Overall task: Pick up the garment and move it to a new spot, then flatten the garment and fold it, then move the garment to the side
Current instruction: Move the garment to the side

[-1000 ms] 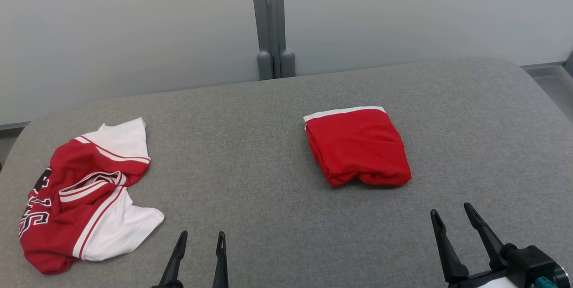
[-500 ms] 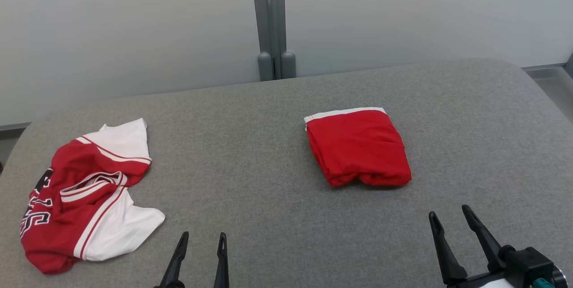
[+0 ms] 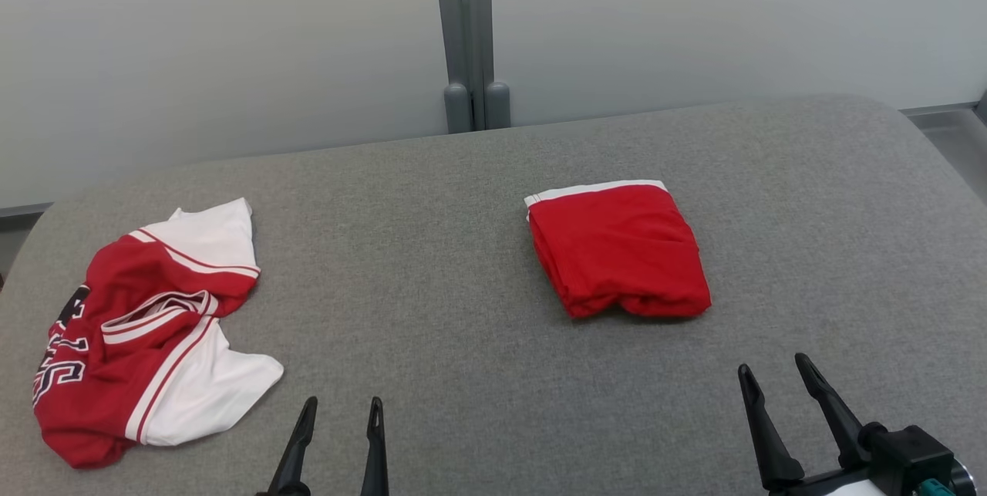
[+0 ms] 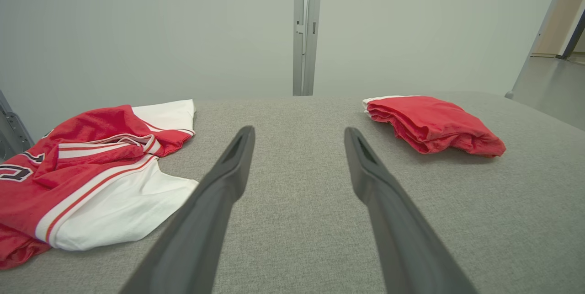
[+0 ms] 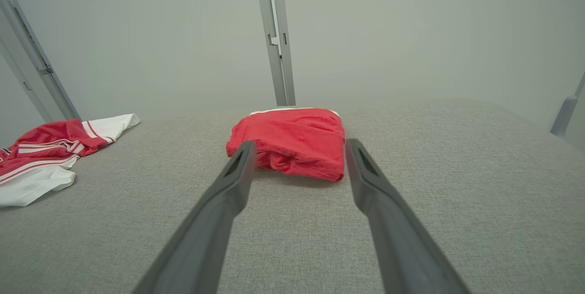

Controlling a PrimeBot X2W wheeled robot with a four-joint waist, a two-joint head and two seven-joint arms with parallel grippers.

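Observation:
A crumpled red and white jersey garment (image 3: 146, 334) lies at the left of the grey cloth-covered table (image 3: 432, 249). Right of centre rests a folded red garment (image 3: 617, 249) with a white band along its far edge. My left gripper (image 3: 341, 406) hovers open near the front edge, to the right of the jersey (image 4: 91, 166), with nothing between its fingers (image 4: 299, 131). My right gripper (image 3: 771, 371) is open and empty at the front right. It points at the folded garment (image 5: 292, 147), which lies a little beyond its fingertips (image 5: 299, 145).
A grey metal post (image 3: 470, 33) stands behind the table against a pale wall. The table's rounded corners show at the back left and back right (image 3: 887, 106). Bare grey surface lies between the two garments (image 3: 401, 264).
The head view has shifted slightly. Both garments lie as before, and both grippers stay open in nearly the same places.

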